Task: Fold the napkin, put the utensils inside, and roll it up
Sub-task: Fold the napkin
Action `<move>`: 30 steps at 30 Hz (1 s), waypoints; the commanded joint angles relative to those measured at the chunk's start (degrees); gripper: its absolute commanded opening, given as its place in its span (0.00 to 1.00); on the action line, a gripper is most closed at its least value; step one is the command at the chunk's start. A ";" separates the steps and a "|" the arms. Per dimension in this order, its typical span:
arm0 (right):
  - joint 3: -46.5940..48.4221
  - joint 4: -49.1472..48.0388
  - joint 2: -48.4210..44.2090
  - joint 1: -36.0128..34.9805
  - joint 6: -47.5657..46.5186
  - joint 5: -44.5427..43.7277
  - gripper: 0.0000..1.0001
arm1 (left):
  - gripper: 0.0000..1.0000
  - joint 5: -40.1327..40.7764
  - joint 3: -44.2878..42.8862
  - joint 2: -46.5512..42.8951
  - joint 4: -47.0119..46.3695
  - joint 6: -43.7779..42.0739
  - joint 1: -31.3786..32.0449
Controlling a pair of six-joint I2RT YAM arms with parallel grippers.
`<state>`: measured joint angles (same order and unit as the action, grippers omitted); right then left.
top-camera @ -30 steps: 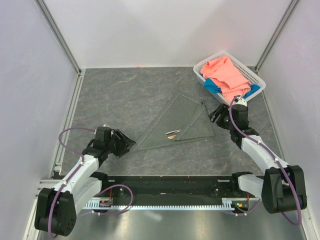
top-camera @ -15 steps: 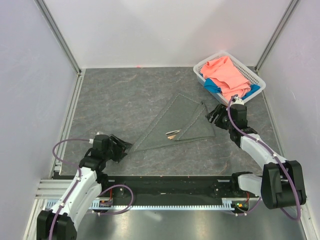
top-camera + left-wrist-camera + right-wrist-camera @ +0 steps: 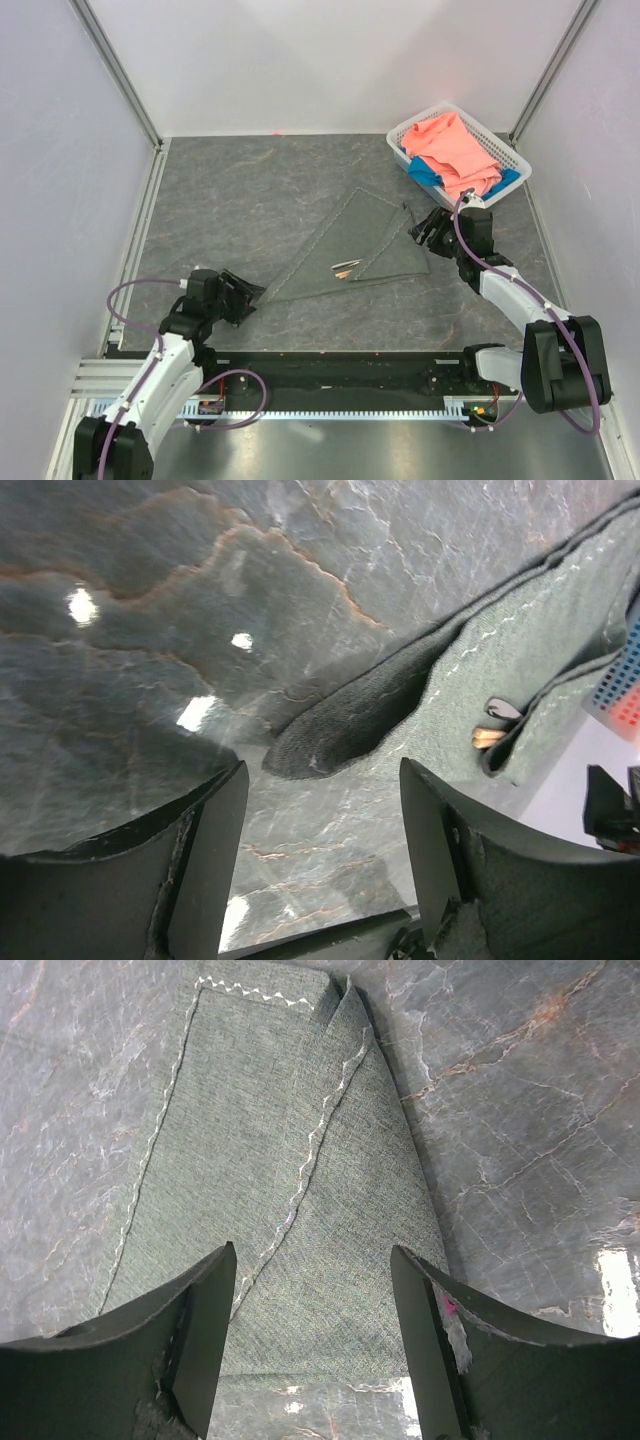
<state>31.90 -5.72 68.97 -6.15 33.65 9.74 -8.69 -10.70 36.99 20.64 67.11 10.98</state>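
Top external view: the thin dark grey cloth napkin [image 3: 360, 245] lies flat on the grey marbled tabletop [image 3: 250, 190], folded into a triangle with pale stitching along its hem. The ends of the utensils [image 3: 346, 268], a silvery tip and light wooden ones, poke out of the fold at the napkin's near edge. The left gripper [image 3: 250, 295] sits just off the napkin's near-left corner, jaws wide with nothing between them. The right gripper [image 3: 422, 232] is at the napkin's right corner, jaws wide and held in the air above the cloth's edge. Beyond that right corner stands a white slatted plastic basket [image 3: 506, 148]. It holds a crumpled salmon-pink cloth [image 3: 455, 150] lying over a blue cloth [image 3: 425, 172].
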 commanded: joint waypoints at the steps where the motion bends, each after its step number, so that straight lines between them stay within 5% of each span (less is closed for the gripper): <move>1: 0.18 -2.28 0.46 0.00 0.02 1.16 0.72 | 0.68 -1.33 2.17 1.94 -3.41 2.50 -0.08; 24: -0.17 -2.55 1.43 0.09 0.10 1.69 0.72 | 0.41 -0.37 3.76 4.40 -7.11 -0.22 -0.08; 30: -0.35 -2.55 1.52 0.00 -0.25 1.86 0.72 | 0.25 0.69 3.14 5.81 -8.33 -2.24 -0.08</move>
<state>31.88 -6.11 70.37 -6.15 33.67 10.74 -10.46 -7.64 41.43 13.08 68.01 10.98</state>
